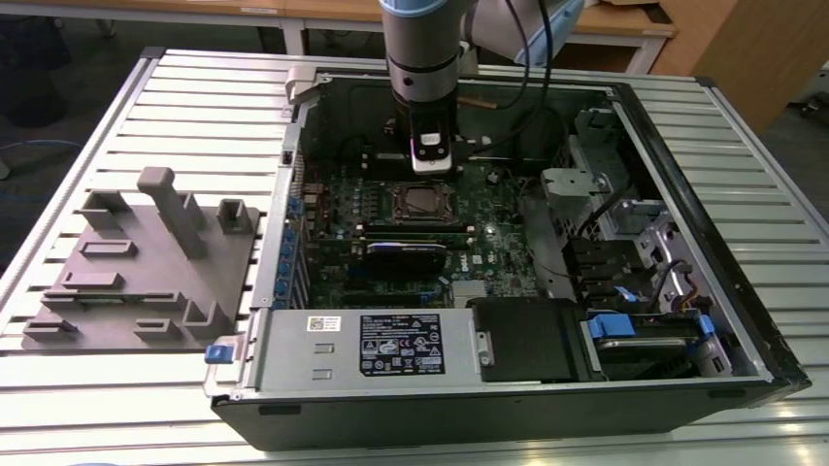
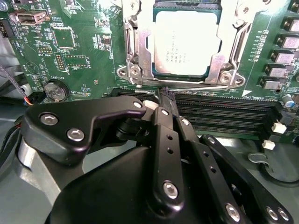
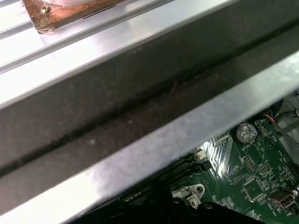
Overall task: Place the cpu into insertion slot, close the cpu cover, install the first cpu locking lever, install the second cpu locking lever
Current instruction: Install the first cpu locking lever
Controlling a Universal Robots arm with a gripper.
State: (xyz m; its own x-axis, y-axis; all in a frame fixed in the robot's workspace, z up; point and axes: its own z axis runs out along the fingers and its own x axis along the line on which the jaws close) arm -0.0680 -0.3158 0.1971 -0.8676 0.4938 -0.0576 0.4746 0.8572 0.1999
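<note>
The cpu (image 2: 187, 44), a square chip with a silvery top, lies in the insertion slot (image 2: 128, 70) on the green motherboard. The cpu cover (image 2: 223, 58), a metal frame with a window, lies down around it. A thin metal lever rod (image 2: 205, 87) runs along the socket edge nearest my gripper. My gripper (image 2: 166, 93) is shut, and its black fingers (image 2: 161, 126) meet at a tip right beside that rod. I cannot tell whether the tip touches it. In the exterior view my gripper (image 1: 432, 165) hangs inside the open computer case, just beyond the socket (image 1: 421, 202).
Long black memory slots (image 2: 224, 114) lie under the fingertips, with a coin battery (image 2: 55, 88) beside them. The case's metal wall (image 3: 140, 93) stands close to the wrist. A black card (image 1: 406, 255) and the power supply (image 1: 376, 345) sit nearer the front. A grey fixture block (image 1: 143, 262) rests at the exterior view's left.
</note>
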